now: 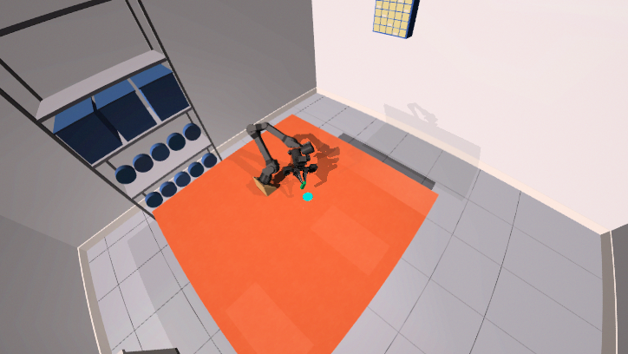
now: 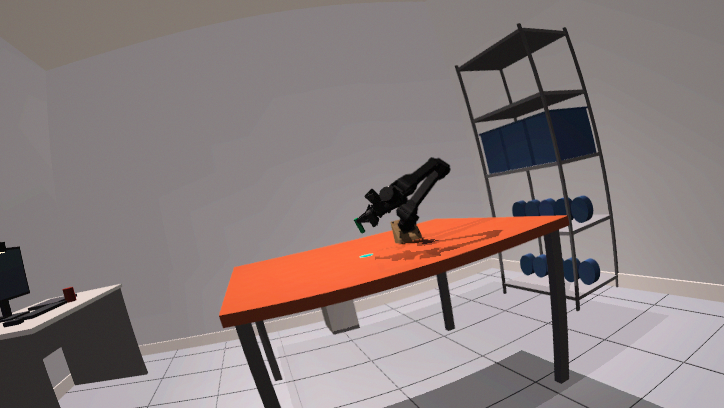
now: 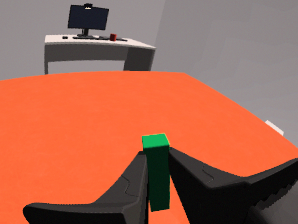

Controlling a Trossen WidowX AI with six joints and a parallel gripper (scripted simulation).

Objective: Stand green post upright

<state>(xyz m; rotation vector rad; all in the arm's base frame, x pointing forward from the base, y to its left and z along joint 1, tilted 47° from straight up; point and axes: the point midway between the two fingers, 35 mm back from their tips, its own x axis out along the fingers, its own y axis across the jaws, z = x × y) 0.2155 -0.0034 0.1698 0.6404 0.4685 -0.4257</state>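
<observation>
The green post (image 1: pixel 303 185) (image 2: pixel 359 226) (image 3: pixel 159 180) is held in the air, close to upright but leaning a little in the exterior view. My gripper (image 1: pixel 302 182) (image 2: pixel 361 221) (image 3: pixel 156 155) is shut on it, with one finger on each side in the wrist view. The cyan circle (image 1: pixel 307 197) (image 2: pixel 366 255) lies flat on the orange table top. The post hangs clearly above the table; in the top view it appears just beside the circle, toward the arm's side. The circle does not show in the wrist view.
The orange table (image 1: pixel 263 245) (image 2: pixel 303 273) (image 3: pixel 75 120) carries the arm's tan base (image 1: pixel 264 186) (image 2: pixel 405 233). Shadows of the arm fall on the table. A shelf rack (image 2: pixel 549 167) with blue bins stands behind the arm, and a desk (image 2: pixel 101 324) (image 3: pixel 90 52) with a monitor stands off the table.
</observation>
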